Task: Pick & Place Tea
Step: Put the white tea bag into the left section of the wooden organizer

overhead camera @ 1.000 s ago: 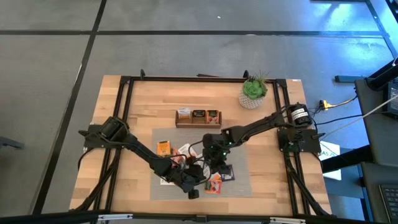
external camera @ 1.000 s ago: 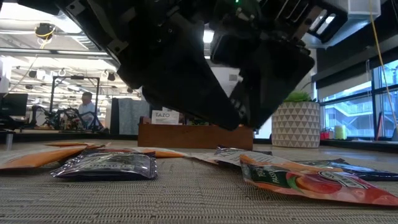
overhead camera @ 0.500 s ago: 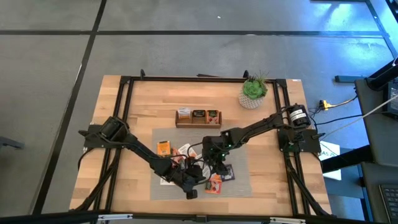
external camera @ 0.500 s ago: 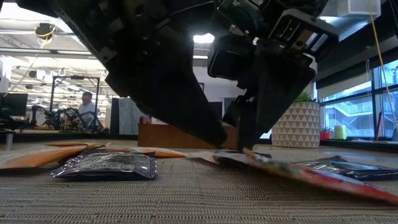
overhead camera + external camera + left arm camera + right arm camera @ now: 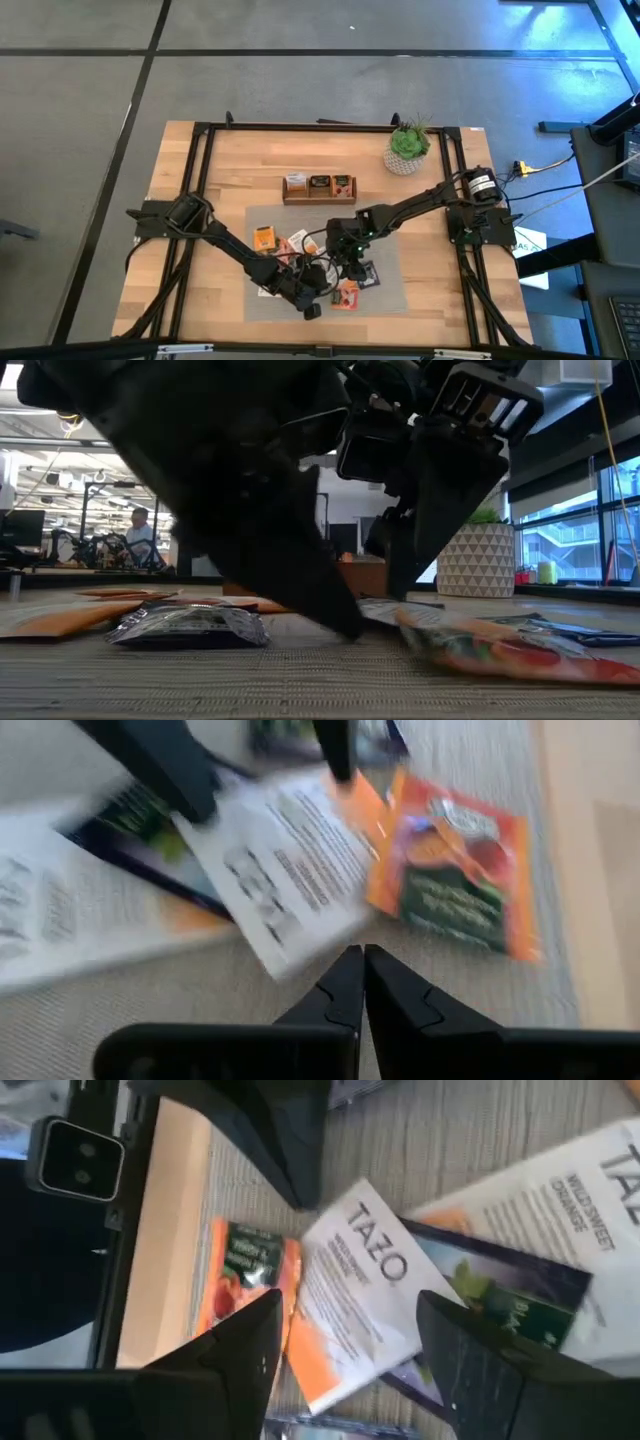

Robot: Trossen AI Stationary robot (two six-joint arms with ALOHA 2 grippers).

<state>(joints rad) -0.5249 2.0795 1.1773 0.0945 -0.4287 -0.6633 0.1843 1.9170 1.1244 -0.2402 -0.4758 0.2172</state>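
The tea (image 5: 300,245) is a pile of small flat square packets lying on a grey mat (image 5: 385,300) in the middle of the wooden counter (image 5: 220,170). Some packets are orange, some are dark, and some are white with printed words. One white packet (image 5: 362,1302) has an orange corner and lies partly on top of a dark one (image 5: 505,1295). Just beside it is an orange packet with a green label (image 5: 243,1285). One more orange packet (image 5: 263,238) lies a little apart from the pile. The left pincer (image 5: 356,982) is shut tight with nothing in it, low over the mat near the white packet. The right pincer (image 5: 345,1342) is partly open, right above the white packet, and holds nothing. A brown wooden tray (image 5: 318,187) with a few packets inside sits farther back, and a small green plant (image 5: 408,147) stands near the corner.
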